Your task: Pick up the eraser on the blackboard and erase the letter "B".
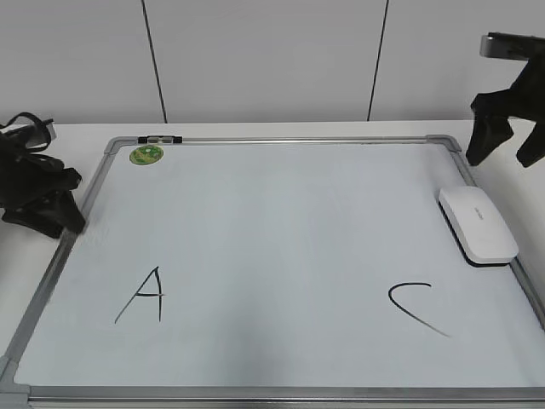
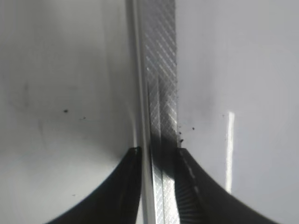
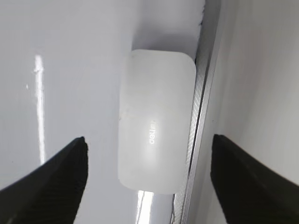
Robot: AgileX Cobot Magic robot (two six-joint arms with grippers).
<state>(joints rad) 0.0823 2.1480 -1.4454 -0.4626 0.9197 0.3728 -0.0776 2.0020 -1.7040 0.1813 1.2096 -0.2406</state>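
Note:
The white eraser (image 1: 477, 224) lies on the blackboard (image 1: 281, 213) by its right frame, and shows in the right wrist view (image 3: 156, 121) with grey lettering on top. My right gripper (image 1: 507, 153) hangs above the eraser near the board's far right corner, jaws wide open and empty (image 3: 149, 139). My left gripper (image 1: 72, 223) sits low at the board's left edge, its fingers (image 2: 159, 151) closed on the silver frame (image 2: 161, 70). No letter "B" shows on the board; the surface between the other two letters is blank.
A black "A" (image 1: 143, 296) is at the front left and a black "C" (image 1: 415, 307) at the front right. A round green sticker (image 1: 146, 154) and a small black clip (image 1: 159, 138) sit at the far left corner. A white table and wall surround the board.

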